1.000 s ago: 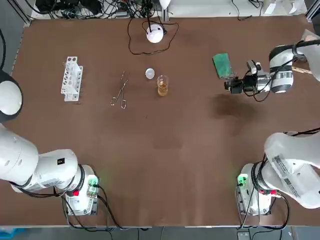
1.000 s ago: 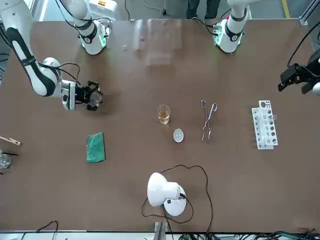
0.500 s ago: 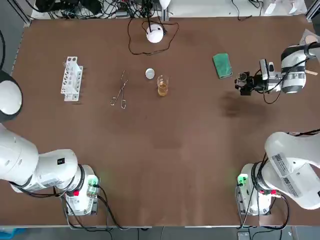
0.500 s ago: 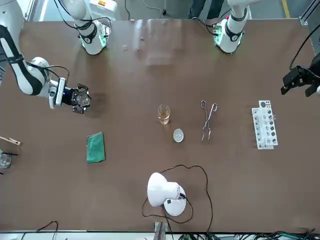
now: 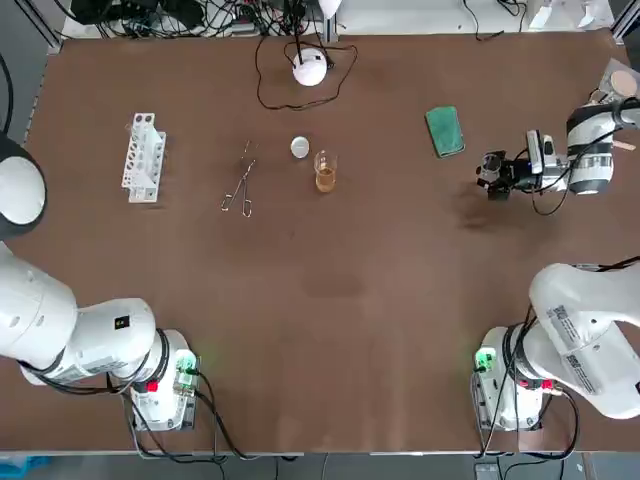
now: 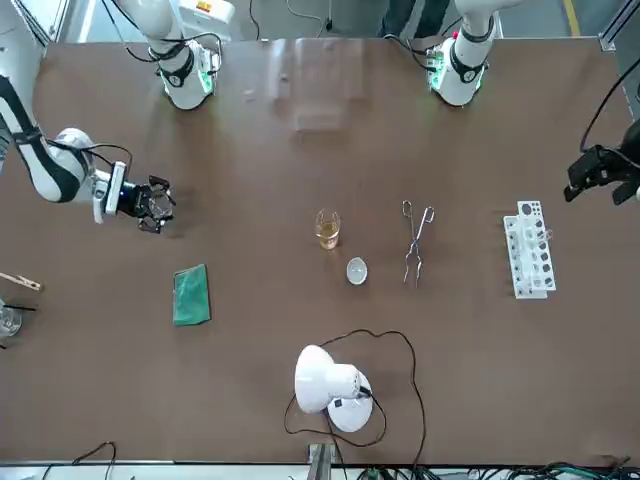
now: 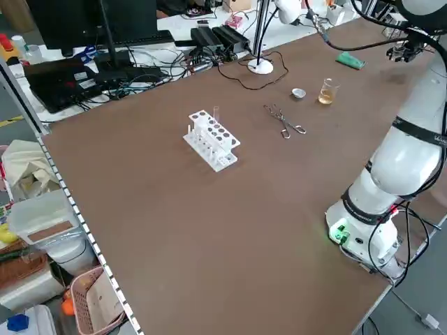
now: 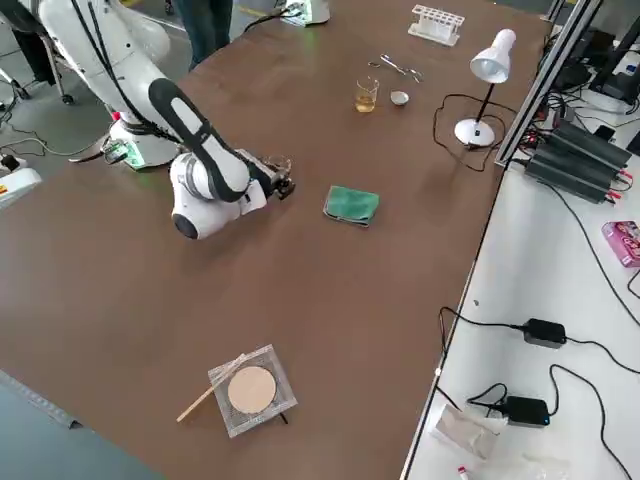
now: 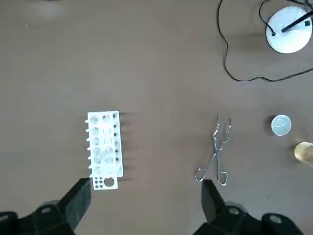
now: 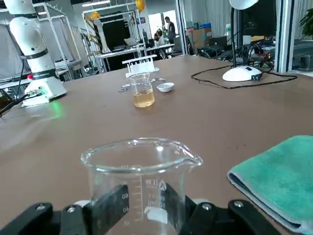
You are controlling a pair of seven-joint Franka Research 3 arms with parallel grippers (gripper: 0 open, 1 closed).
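Right pincer [image 5: 490,176] out over the right side of the tabletop [image 5: 330,300], reaching level toward the robot's left. Fingers [image 10: 108,205] closed narrow on a clear, empty beaker [image 10: 142,169], one on each side of its lower wall. Beaker upright, spout turned toward the cloth [image 5: 444,131]. Shadow on the tabletop lying apart from the pincer, so probably carried just clear of the surface, though the underside not visible.

Cloth green, folded, flat, near the pincer but not touching it: farther from the bases and a little leftward, long axis running roughly away from the robot.

Straight along the pincer's pointing line, well apart, an amber beaker [image 5: 324,172], part full and upright. Just beyond it a small white dish [image 5: 300,147]. Then tongs [image 5: 240,186], lying with their length roughly away from the robot, then a white rack [image 5: 143,156] near the left side. Lamp [image 5: 310,68] at the far edge, cord looped beside its base. Past the wrist, at the right edge, a mesh pad [image 8: 250,390] with a round disc on it.

Left pincer [image 6: 598,176] raised high over the left side, looking down on the rack, spread wide with nothing between — idle.

Of the two arms, right far nearer to the held beaker, the cloth and the amber beaker — left nearer only to rack and tongs.
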